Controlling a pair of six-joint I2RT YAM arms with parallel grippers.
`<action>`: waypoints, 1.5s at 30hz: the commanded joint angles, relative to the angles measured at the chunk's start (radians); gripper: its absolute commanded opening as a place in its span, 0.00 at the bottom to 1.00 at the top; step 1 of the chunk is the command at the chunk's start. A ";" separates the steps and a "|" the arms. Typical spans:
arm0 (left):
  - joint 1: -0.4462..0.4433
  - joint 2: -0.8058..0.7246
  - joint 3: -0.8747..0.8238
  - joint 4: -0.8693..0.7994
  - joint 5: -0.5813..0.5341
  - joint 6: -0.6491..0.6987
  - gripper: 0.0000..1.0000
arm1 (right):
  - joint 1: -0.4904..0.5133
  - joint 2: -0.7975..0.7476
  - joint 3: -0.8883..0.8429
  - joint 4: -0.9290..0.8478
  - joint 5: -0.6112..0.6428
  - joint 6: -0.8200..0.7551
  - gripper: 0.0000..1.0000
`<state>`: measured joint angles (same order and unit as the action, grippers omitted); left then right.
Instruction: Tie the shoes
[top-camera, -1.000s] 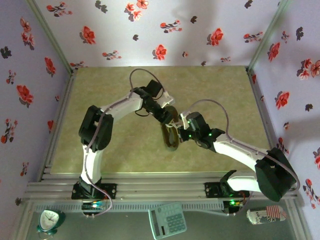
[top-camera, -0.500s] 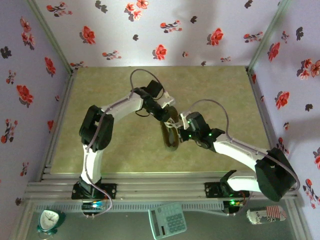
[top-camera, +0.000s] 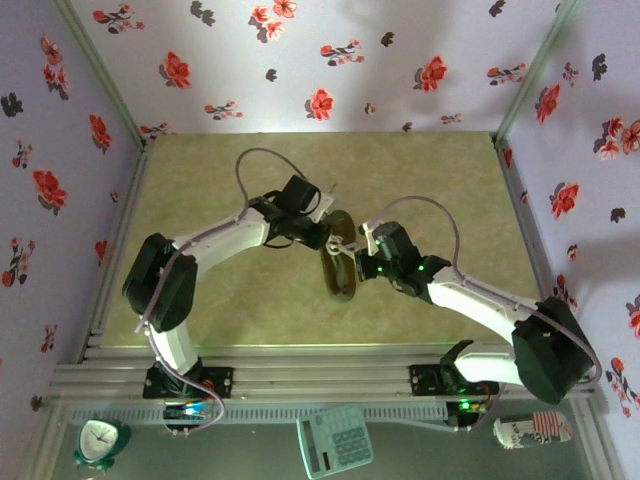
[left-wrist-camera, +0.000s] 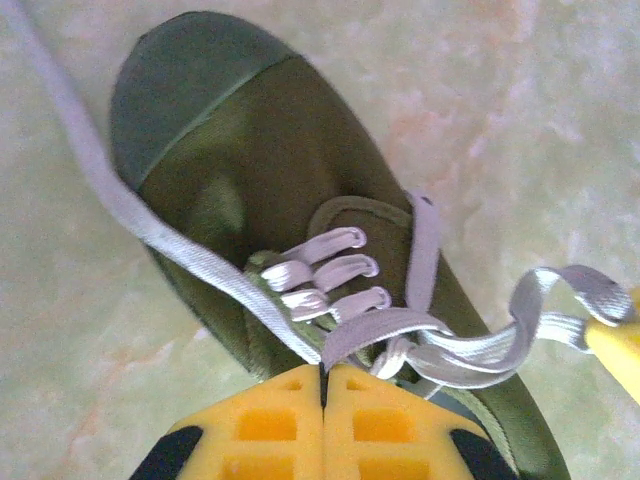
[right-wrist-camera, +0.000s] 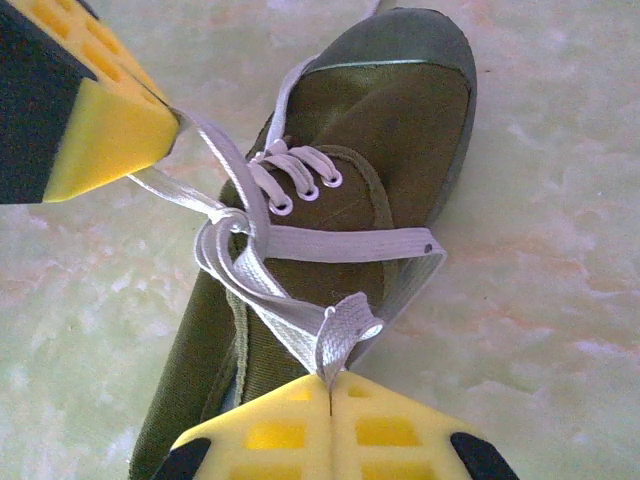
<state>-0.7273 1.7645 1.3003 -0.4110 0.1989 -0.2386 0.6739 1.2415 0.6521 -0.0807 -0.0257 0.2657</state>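
The shoe (top-camera: 340, 262) lies on its sole near the middle of the bench (top-camera: 200, 180), between my 2 arms. On the left wrist camera the jaws are pressed together, and a white lace (left-wrist-camera: 120, 215) comes out of their seam and runs off past the toe. The other strands bunch just beside the yellow pads (left-wrist-camera: 270, 425). On the right wrist camera the jaws are likewise pressed together, pinching a folded bit of lace (right-wrist-camera: 340, 243) right at their tips, beside the shoe (right-wrist-camera: 370, 150).

I read this as 1 crossing made over the tongue and no bow yet.

The shoe (left-wrist-camera: 300, 200) looks small and light with a soft canvas upper, so I expect it to slide or twist on the smooth bench if 1 side pulls harder than the other. The laces are flat, limp and woven. They will fold wherever they like and may creep out from between smooth pads.

I would hold each lace flat across the pads, a little way out from the crossing so there is slack to form a loop. I would not grab the shoe body at all.
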 joint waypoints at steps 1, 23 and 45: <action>-0.016 -0.053 -0.055 0.078 -0.140 -0.195 0.01 | 0.002 -0.017 0.034 0.006 0.025 0.028 0.00; -0.033 -0.100 -0.210 0.294 -0.138 -0.327 0.38 | 0.002 -0.013 0.056 0.006 -0.058 -0.016 0.00; 0.090 0.161 0.250 -0.101 0.257 0.418 0.63 | -0.074 0.062 0.205 -0.153 -0.258 -0.106 0.00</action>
<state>-0.6540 1.8778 1.4925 -0.4194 0.3767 0.0673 0.6174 1.2694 0.8005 -0.1909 -0.2043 0.1638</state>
